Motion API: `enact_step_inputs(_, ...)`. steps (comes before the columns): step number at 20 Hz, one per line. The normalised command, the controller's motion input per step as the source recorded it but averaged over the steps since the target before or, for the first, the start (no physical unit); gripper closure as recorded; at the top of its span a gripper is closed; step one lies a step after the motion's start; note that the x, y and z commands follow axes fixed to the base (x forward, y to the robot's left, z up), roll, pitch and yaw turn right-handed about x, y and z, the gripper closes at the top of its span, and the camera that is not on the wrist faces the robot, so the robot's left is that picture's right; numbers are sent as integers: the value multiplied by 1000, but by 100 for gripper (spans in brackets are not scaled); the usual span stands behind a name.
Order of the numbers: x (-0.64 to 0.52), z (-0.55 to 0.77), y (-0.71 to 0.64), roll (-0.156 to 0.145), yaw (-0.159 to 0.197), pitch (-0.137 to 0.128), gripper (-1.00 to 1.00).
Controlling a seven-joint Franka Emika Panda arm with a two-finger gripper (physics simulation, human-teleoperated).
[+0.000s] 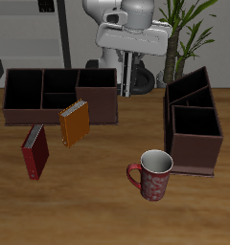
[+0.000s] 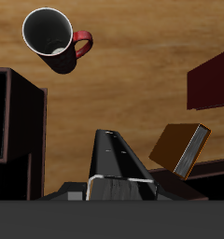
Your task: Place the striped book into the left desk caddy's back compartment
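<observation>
My gripper hangs at the back of the table, between the two caddies and raised above the tabletop. It is shut on the striped book, which the wrist view shows edge-on as a thin dark glossy slab between the fingers, its cover stripes hidden. The left desk caddy is a dark maroon four-cell box, apart from the gripper. Its back compartment is dark inside and holds nothing that I can see. A corner of this caddy shows in the wrist view.
A wide four-cell maroon caddy stands on the other side. An orange book leans in front of it and a red book stands nearer the front edge. A red-and-white mug stands in front of the left desk caddy.
</observation>
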Motion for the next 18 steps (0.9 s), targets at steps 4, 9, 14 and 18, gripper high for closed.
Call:
enact_step_inputs(4, -288, 25, 179, 31, 25, -34, 100)
enact_step_inputs(9, -242, -63, 137, -19, 22, -21, 100)
enact_step_inputs(14, -190, -104, 168, -13, -12, 21, 100)
enact_step_inputs(18, -203, 55, 153, 22, 6, -2, 100)
